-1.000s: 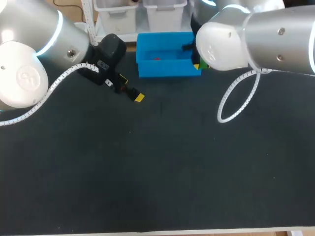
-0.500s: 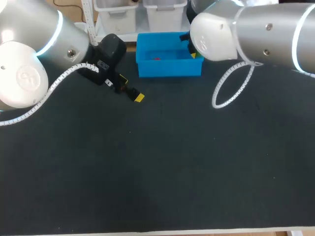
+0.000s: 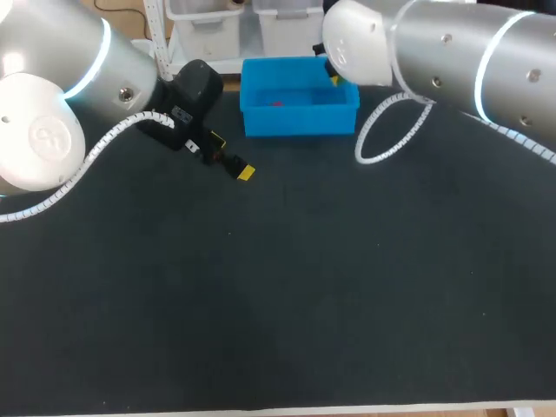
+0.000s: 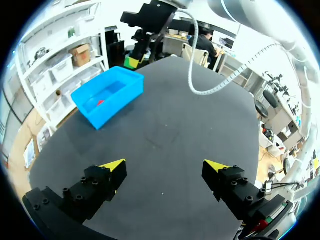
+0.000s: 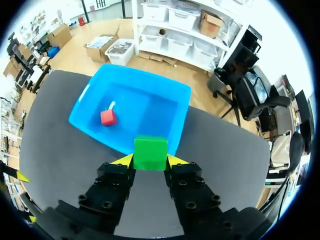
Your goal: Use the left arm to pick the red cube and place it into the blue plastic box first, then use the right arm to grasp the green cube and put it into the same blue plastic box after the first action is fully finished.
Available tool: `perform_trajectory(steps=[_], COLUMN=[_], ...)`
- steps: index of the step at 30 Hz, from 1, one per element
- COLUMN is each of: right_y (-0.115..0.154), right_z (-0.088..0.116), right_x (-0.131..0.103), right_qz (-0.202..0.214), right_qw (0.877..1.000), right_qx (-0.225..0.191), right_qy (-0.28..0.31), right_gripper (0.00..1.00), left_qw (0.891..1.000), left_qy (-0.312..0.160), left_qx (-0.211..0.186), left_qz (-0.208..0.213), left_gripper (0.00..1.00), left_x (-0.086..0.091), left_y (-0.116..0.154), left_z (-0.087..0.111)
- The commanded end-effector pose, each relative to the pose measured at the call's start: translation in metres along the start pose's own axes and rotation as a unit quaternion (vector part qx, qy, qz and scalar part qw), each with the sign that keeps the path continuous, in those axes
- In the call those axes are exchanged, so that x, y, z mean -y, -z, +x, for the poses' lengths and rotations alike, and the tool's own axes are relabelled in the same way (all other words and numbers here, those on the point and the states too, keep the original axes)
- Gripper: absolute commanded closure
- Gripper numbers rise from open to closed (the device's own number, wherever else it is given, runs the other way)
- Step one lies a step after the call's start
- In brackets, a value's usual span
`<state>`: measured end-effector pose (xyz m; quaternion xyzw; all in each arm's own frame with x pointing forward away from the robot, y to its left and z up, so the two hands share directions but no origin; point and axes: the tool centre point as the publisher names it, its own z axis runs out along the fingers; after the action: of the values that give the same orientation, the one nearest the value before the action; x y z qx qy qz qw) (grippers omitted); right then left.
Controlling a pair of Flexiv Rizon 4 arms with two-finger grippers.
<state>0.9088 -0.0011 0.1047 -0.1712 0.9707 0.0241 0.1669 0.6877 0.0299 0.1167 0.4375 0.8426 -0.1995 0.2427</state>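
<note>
The blue plastic box (image 3: 295,129) stands at the table's far edge, with the red cube (image 3: 278,103) lying inside. In the right wrist view my right gripper (image 5: 150,160) is shut on the green cube (image 5: 150,152), held above the near rim of the box (image 5: 145,107), and the red cube (image 5: 108,117) lies beyond it. In the head view the arm hides the green cube. My left gripper (image 4: 165,166) is open and holds nothing over bare table, left of the box (image 4: 107,95); the green cube (image 4: 131,62) shows far ahead in my right gripper.
The dark table mat (image 3: 287,287) spreads in front of the box. My left gripper (image 3: 231,156) hangs well above the table just left of the box's front corner. A white cable (image 3: 382,130) loops down from my right arm beside the box.
My right arm has swung left and toward the back with the green cube, from the box's right front corner to above its right side. The left arm has stayed put.
</note>
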Motion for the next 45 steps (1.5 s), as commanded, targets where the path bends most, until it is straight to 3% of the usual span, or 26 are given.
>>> perform_trajectory(steps=[1, 14, 33, 34, 35, 45], right_y=[-0.006, -0.022, -0.044, -0.044, -0.044, -0.038], right_z=[-0.016, -0.032, -0.041, -0.041, -0.042, -0.045], right_x=[0.005, 0.005, -0.003, -0.003, -0.003, -0.002], right_qz=[-0.016, -0.076, -0.088, -0.086, -0.085, -0.082], right_qw=[1.0, 0.997, 0.995, 0.995, 0.996, 0.996], right_qx=[-0.016, -0.015, -0.025, -0.025, -0.025, -0.019], right_qy=[0.003, 0.017, 0.032, 0.033, 0.033, 0.034], right_gripper=[1.0, 1.0, 1.0, 0.68, 0.0, 0.0], left_qw=[1.0, 1.0, 1.0, 1.0, 1.0, 1.0], left_qy=[-0.002, -0.002, -0.002, -0.002, -0.002, -0.002], left_qx=[0.003, 0.003, 0.003, 0.003, 0.003, 0.003], left_qz=[0.003, 0.003, 0.003, 0.003, 0.003, 0.003], left_gripper=[0.0, 0.0, 0.0, 0.0, 0.0, 0.0], left_x=[-0.001, -0.001, -0.001, -0.001, -0.001, -0.001], left_y=[0.0, 0.0, 0.0, 0.0, 0.0, 0.0], left_z=[0.001, 0.001, 0.001, 0.001, 0.001, 0.001])
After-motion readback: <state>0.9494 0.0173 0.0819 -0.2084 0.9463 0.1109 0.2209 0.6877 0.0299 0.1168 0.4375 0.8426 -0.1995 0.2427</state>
